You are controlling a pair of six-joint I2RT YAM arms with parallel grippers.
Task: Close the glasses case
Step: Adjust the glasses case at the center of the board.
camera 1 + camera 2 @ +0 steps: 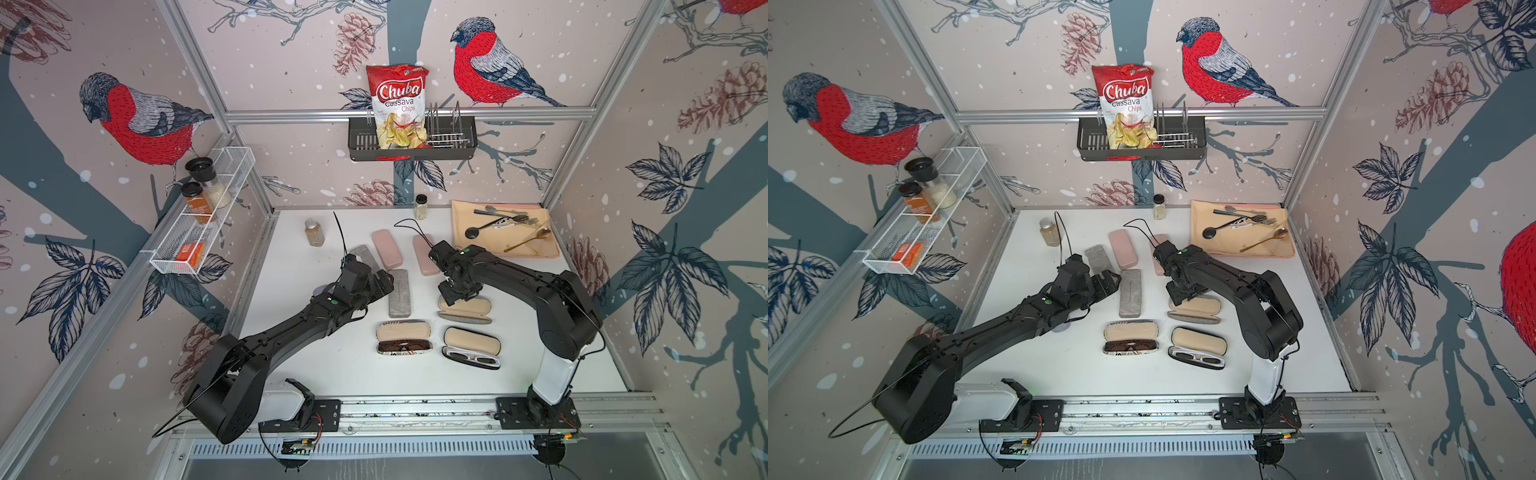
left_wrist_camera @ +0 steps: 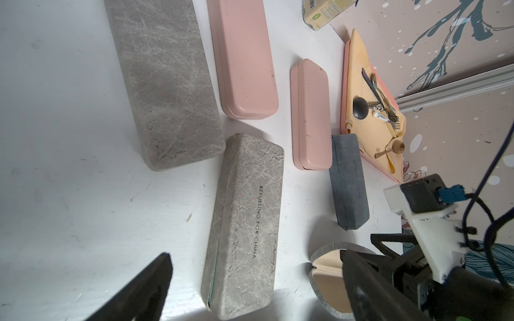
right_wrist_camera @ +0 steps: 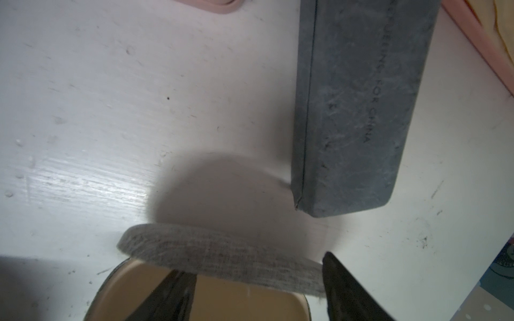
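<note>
The glasses case [image 1: 465, 309] is grey fabric with a beige lining and lies mid-table with its lid half raised. My right gripper [image 1: 451, 297] reaches down onto its left end. In the right wrist view the grey lid [image 3: 222, 258] fills the gap of that gripper [image 3: 258, 275]. One finger [image 3: 172, 294] lies inside over the beige lining and the other [image 3: 347, 289] touches the lid's outer edge. My left gripper [image 1: 384, 282] hovers open over a closed grey case [image 2: 244, 222], holding nothing [image 2: 256, 278].
Two more open cases, one with sunglasses [image 1: 403, 338] and one with white glasses [image 1: 471, 347], lie near the front. Closed pink cases [image 1: 386, 248] [image 1: 424, 254] and a dark grey case [image 3: 361, 111] lie behind. A beige tray [image 1: 536, 249] with cutlery and spice jars [image 1: 314, 232] stand at the back.
</note>
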